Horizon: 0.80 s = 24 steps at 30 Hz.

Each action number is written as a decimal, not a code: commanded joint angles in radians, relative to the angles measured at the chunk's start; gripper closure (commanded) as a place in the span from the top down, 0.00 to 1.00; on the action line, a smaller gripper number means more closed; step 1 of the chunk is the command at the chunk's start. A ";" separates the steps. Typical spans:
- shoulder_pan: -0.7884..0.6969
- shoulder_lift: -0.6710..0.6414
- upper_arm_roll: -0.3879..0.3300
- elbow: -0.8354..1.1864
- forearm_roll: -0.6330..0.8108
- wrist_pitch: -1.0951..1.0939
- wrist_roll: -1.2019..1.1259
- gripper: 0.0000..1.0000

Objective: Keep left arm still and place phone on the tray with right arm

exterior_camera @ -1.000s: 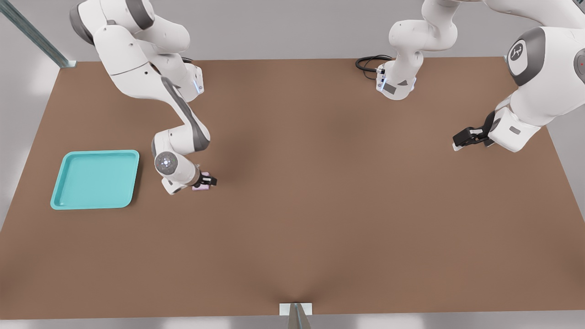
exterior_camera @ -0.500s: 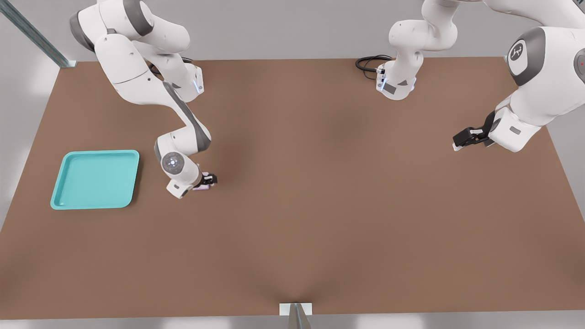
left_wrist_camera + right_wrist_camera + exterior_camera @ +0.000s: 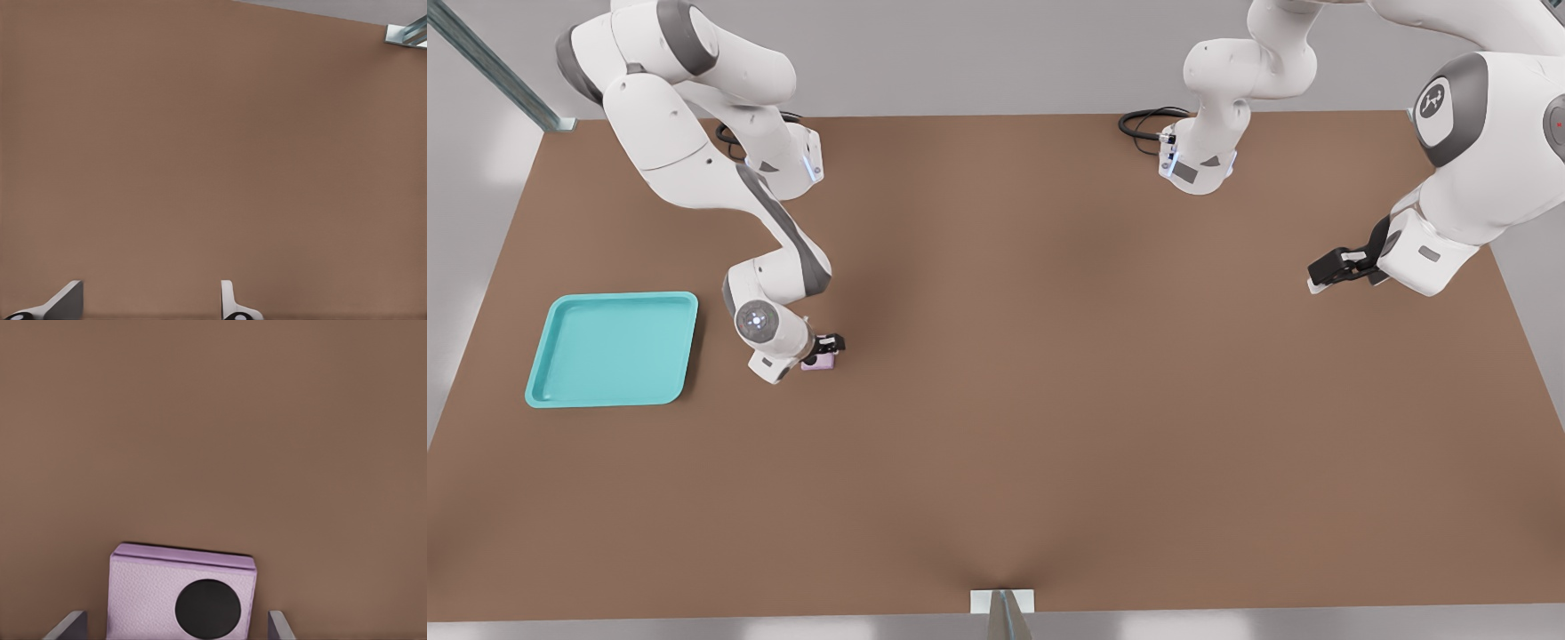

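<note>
A brown table (image 3: 1049, 400) held a turquoise tray (image 3: 612, 348) near the front view's left edge. The right arm (image 3: 720, 187) reached down beside it, on the front view's right of the tray. Its gripper (image 3: 823, 348) sat low over the pale pink phone (image 3: 181, 600), fingers spread, one on each side with gaps showing. The phone lay on the table, apart from the tray.
</note>
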 commanded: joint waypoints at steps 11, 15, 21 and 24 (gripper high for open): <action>0.000 0.027 0.000 0.002 0.011 0.014 -0.030 0.96; 0.000 0.030 0.002 0.000 0.011 0.018 -0.030 0.87; -0.078 -0.006 0.063 0.003 0.011 -0.018 -0.045 0.75; -0.124 -0.066 0.085 0.008 0.010 -0.065 -0.059 0.75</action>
